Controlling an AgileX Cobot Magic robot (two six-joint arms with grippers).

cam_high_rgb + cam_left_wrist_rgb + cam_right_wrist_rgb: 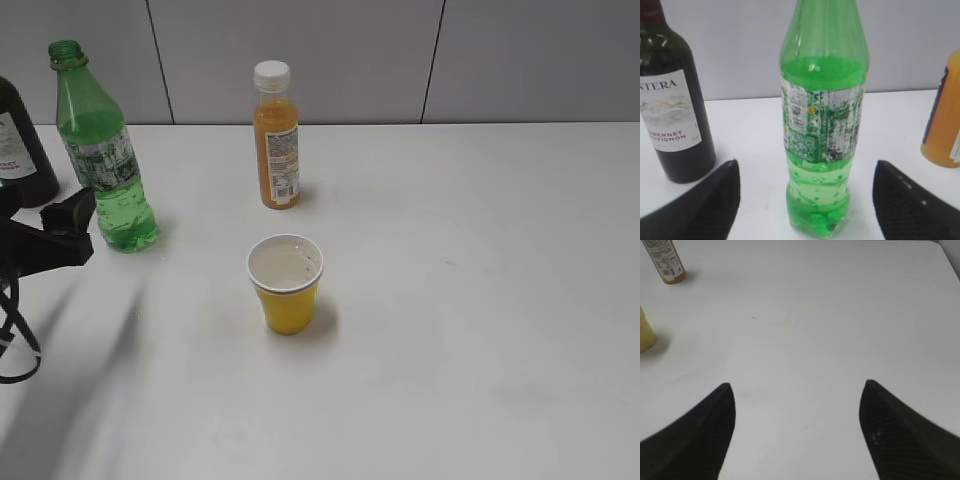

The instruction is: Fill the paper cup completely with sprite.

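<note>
sprite fills the lower part of the tall transparent green plastic bottle [824, 125], standing upright and capless straight ahead of the left gripper [805, 200], centred between its wide-open, empty fingers. the small yellow paper cup [286, 284] sits well off to that gripper's right, apparently already holding clear liquid. a dark glass wine bottle [670, 100] stands close left; an orange juice bottle [945, 120] farther right. the right gripper [797, 435] hangs open over bare white table [840, 315].

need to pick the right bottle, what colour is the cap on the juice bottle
White, on the orange juice bottle; clearest in the exterior view.
</note>
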